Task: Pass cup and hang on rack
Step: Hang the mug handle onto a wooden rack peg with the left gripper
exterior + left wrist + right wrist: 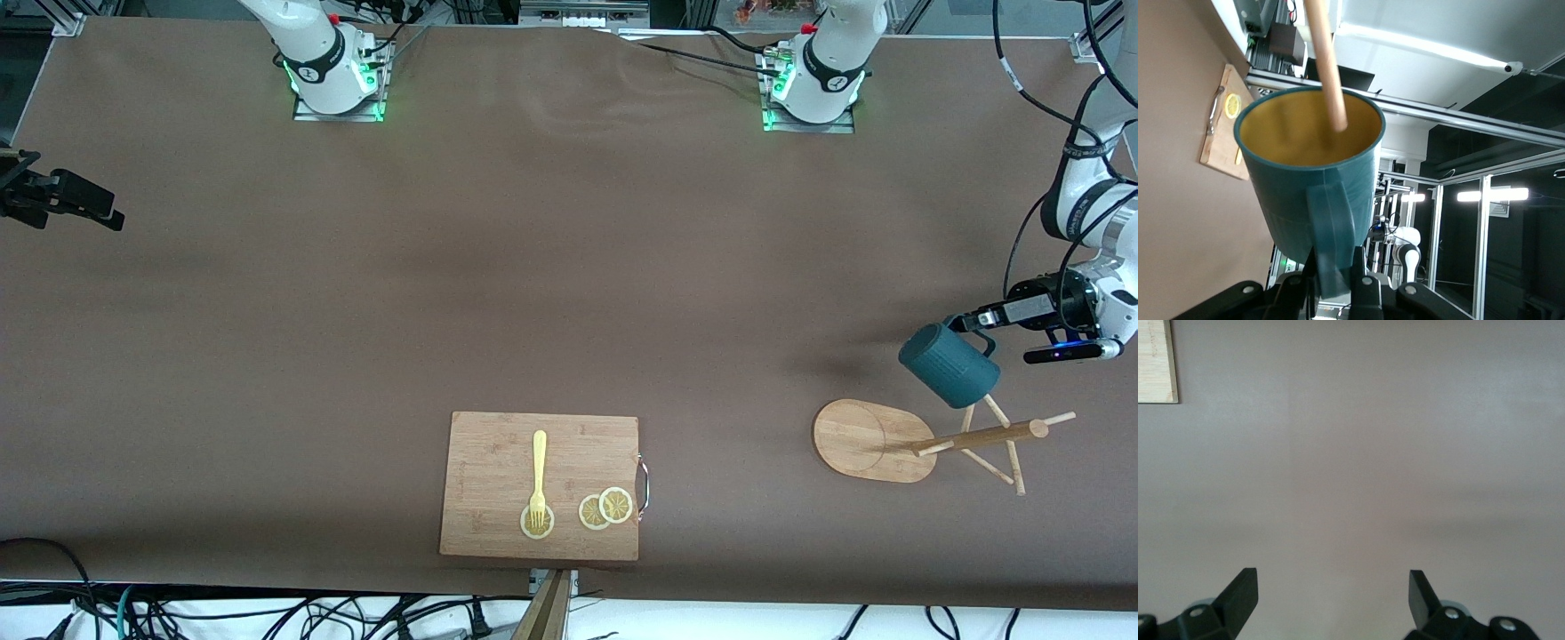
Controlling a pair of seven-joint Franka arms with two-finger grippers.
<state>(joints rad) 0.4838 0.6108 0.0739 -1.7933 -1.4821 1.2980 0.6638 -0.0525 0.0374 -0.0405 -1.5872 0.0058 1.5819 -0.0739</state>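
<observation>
- One teal cup [949, 365], at the front view's right edge, hangs tilted over the wooden mug rack [876, 440]; the left gripper [965, 322] pinches its handle [1331, 233].
- A peg [1327, 63] seems to cross the cup's mouth; depth is unclear.
- Lower the cup's mouth over a peg, then release slowly.
- The right gripper [1331, 590] waits, fingers spread, over bare table at the front view's left edge.

Brown-covered table [551, 267], tangled black cables [267, 613] along its near edge, bright ceiling strip light [1418, 41], glass-panelled partitions [1458, 240]
</observation>
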